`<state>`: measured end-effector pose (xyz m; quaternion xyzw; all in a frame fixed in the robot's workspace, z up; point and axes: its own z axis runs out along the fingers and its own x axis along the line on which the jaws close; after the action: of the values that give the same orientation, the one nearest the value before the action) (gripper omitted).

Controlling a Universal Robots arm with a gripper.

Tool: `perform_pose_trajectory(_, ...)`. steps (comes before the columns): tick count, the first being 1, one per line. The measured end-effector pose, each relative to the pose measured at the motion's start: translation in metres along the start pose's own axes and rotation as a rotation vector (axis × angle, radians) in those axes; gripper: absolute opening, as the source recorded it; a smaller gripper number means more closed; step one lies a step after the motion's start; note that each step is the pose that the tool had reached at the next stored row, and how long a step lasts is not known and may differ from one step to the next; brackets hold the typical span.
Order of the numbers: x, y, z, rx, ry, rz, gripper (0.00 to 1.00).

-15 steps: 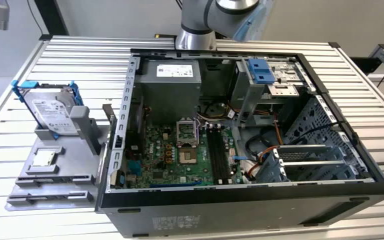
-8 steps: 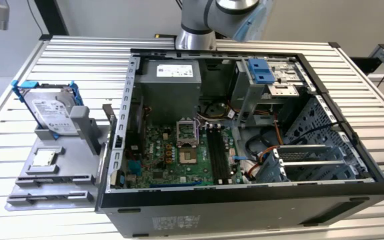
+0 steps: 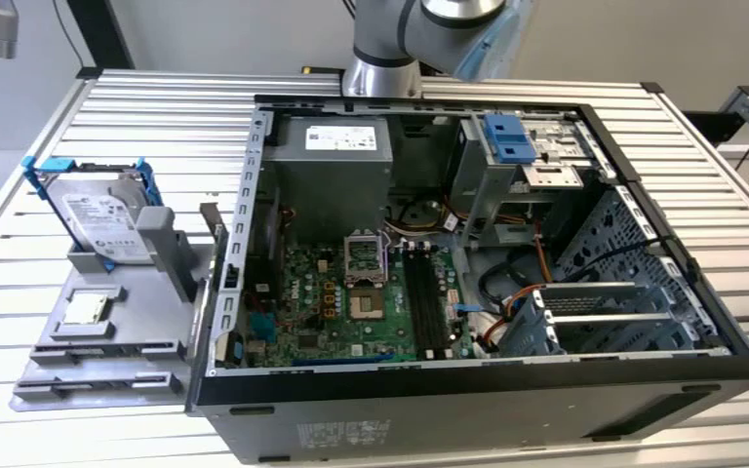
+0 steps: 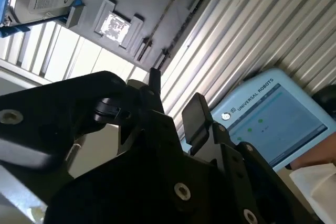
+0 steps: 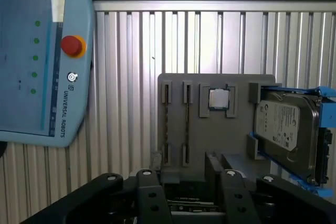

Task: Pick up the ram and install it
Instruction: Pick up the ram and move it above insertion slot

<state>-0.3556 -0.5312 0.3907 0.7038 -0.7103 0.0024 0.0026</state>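
there, the ram lies along the table slats, in the tray.

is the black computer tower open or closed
Open: the black computer tower lies on its side with no side panel, its green motherboard exposed.

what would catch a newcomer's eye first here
An open black desktop computer case, its green motherboard bared, dominates the slatted metal table. On the exterior view's left a silver hard drive in a blue frame stands on a grey holder tray; the black gripper, open, points at that tray.
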Motion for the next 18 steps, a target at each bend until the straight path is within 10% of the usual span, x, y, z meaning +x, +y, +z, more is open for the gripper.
perform_pose_trajectory(18, 0.0020, 0.0000, 0.0236, 0.0004, -0.0181, -0.001, 1.00)
